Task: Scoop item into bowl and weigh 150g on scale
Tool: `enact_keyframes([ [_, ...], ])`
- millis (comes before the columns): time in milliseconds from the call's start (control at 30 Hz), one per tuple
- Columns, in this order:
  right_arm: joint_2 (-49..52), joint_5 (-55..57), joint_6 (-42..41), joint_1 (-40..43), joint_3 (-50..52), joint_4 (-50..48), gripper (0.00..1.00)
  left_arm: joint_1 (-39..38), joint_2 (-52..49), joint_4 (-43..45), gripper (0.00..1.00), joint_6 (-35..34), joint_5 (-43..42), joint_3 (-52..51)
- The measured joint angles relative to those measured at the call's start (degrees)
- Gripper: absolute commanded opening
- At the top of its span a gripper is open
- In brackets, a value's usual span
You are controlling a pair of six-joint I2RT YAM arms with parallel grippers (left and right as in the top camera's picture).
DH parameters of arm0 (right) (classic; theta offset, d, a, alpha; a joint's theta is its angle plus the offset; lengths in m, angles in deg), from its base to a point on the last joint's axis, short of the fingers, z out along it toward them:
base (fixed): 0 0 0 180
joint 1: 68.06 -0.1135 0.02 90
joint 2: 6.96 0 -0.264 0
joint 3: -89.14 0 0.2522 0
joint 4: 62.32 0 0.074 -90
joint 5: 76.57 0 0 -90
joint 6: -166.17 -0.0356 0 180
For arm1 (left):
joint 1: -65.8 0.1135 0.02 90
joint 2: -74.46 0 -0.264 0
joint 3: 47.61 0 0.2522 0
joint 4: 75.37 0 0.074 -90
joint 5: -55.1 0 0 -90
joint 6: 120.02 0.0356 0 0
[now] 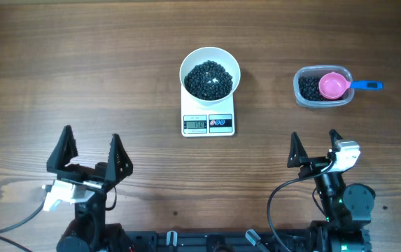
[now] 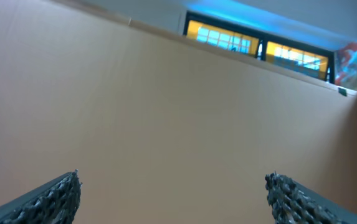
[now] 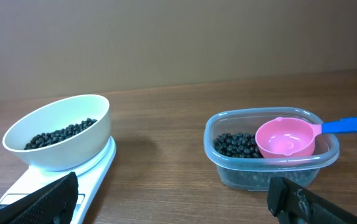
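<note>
Overhead, the bowl [image 1: 210, 52] sits squarely on the scale [image 1: 208, 123] at the middle of the table [image 1: 81, 63], holding a good heap of black beans [image 1: 209, 79]. More of them lie in a clear plastic tub [image 1: 301, 78] well off to the robot's right. These beans look hard, glossy and loose, so they will likely pour and roll rather than clump, and no two-finger pinch could lift them. They have to travel in the pink scoop [image 1: 333, 86], which rests in the tub. The scoop looks like light, stiff plastic, and the sensible place to take it is its blue handle [image 1: 365, 86], which juts out past the tub's right edge with open air around it. The tub itself seems light enough to skid if the scoop is pushed hard into it. The bowl is smooth-walled, and any nudge to it would probably upset the reading, whose digits are too small to make out. The left gripper [image 1: 91, 134] and right gripper [image 1: 314, 134] both hang near the front edge with jaws spread wide and nothing between them. The surface is flat, brown wood-grain, on which spilled beans would run far. Behind it stands a plain tan wall [image 3: 178, 43], with lit windows [image 2: 228, 37] high above in the left wrist view.
</note>
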Motion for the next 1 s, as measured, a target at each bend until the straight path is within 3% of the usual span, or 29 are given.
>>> enact_keyframes([
  [133,0.0,0.0,0.0,0.0,0.0,0.0,1.0,0.0,0.0,-5.1,1.0,-2.4,2.1,-0.5],
  [400,0.0,0.0,0.0,0.0,0.0,0.0,1.0,0.0,0.2,-39.6,1.0,-3.0,4.1,-0.7],
  [567,0.0,0.0,0.0,0.0,0.0,0.0,0.99,0.0,0.1,-39.7,1.0,-2.5,4.4,-0.7],
  [800,0.0,0.0,0.0,0.0,0.0,0.0,1.0,0.0,0.1,-39.7,1.0,18.5,4.7,-0.7],
  [1000,0.0,0.0,0.0,0.0,0.0,0.0,1.0,0.0,0.1,-39.7,1.0,22.8,4.7,-0.7],
])
